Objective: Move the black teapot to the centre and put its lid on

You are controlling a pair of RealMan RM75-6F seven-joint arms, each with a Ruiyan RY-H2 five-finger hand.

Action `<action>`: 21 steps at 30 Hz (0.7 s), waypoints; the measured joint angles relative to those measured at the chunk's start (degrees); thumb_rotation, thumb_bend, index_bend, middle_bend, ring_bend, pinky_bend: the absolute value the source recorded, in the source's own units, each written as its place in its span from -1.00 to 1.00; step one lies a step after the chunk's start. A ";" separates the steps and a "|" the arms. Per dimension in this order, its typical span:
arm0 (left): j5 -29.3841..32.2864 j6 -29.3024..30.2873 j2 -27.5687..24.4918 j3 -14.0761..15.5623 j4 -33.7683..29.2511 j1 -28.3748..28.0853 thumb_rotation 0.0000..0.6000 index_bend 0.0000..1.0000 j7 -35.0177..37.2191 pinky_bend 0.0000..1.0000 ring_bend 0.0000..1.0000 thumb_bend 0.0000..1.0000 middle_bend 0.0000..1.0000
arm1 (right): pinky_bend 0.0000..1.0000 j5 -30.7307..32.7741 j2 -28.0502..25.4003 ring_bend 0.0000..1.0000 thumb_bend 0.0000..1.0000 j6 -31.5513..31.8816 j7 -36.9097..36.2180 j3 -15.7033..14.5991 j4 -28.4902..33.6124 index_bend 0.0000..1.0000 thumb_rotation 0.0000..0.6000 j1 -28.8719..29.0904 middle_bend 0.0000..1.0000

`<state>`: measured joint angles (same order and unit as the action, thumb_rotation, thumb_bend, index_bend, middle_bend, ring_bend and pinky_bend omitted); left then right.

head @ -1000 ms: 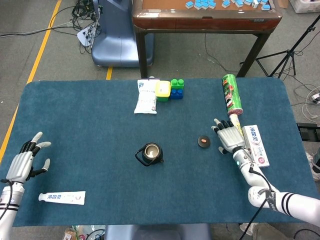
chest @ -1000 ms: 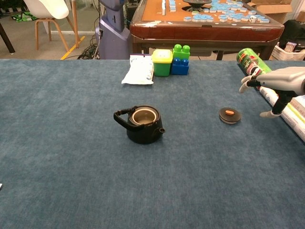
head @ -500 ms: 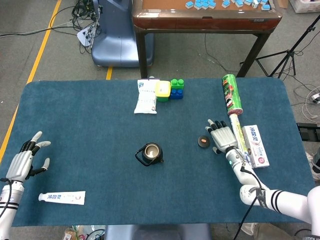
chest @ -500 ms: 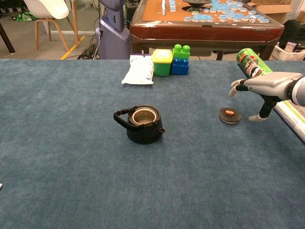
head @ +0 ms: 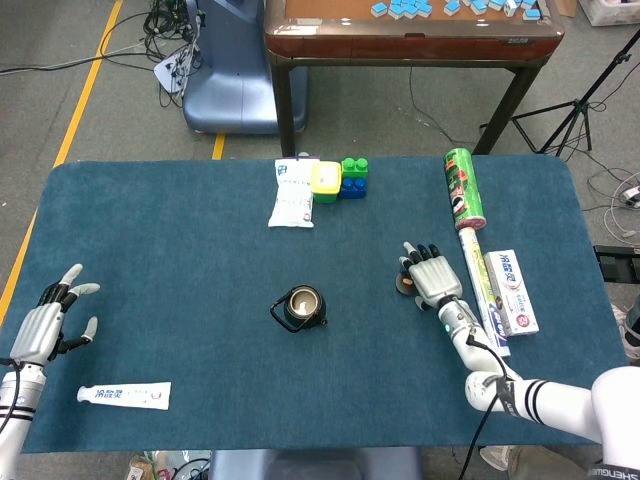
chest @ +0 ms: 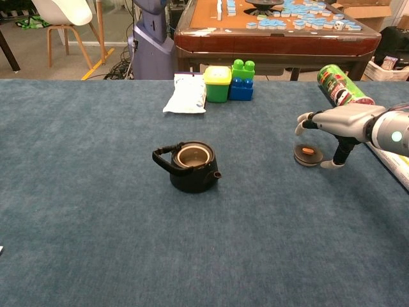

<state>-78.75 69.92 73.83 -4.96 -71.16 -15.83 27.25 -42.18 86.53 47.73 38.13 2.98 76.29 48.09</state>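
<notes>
While black teapot (chest: 190, 165) sits lidless mid-table | right hand (chest: 332, 123) shifted left, now above lid (chest: 307, 154), fingers spread, holding nothing | left hand (head: 45, 325) unchanged, splayed, empty

Silver right hand (head: 431, 277), black-jointed fingers (pale tips), black-and-white striped forearm, matching left hand (head: 42, 325)

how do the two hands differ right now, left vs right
The right hand hovers palm-down over the teapot lid, near the table's middle right; the left hand sits at the table's near left edge with nothing under it. The right hand shows in both views, the left hand only in the head view. Both have fingers apart and hold nothing.
</notes>
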 measured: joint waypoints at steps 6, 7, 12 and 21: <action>-0.47 0.47 0.44 -0.15 0.94 0.29 1.00 -0.53 1.30 -1.00 -1.00 -0.12 -1.00 | -1.00 -0.61 1.01 -1.00 -0.37 -0.10 0.01 -0.21 -0.86 -0.72 1.00 0.25 -1.00; -0.53 0.49 0.53 -0.15 1.12 0.32 1.00 -0.53 1.33 -1.00 -1.00 -0.12 -1.00 | -1.00 -0.76 1.19 -1.00 -0.37 -0.09 -0.01 -0.27 -0.99 -0.72 1.00 0.26 -1.00; -0.76 0.67 0.72 -0.19 1.58 0.50 1.00 -0.53 1.82 -1.00 -1.00 -0.12 -1.00 | -1.00 -0.94 1.59 -1.00 -0.36 0.43 0.39 -0.51 -1.10 -0.67 1.00 0.22 -1.00; -0.76 0.51 1.06 -0.28 2.26 0.72 1.00 -0.53 2.47 -1.00 -1.00 -0.12 -1.00 | -1.00 -1.07 2.66 -1.00 -0.33 0.07 0.34 -0.60 -2.51 -0.53 1.00 0.18 -1.00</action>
<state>-79.51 70.43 74.89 -5.24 -68.90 -15.11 29.72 -43.24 89.19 47.80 38.47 2.38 73.78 48.27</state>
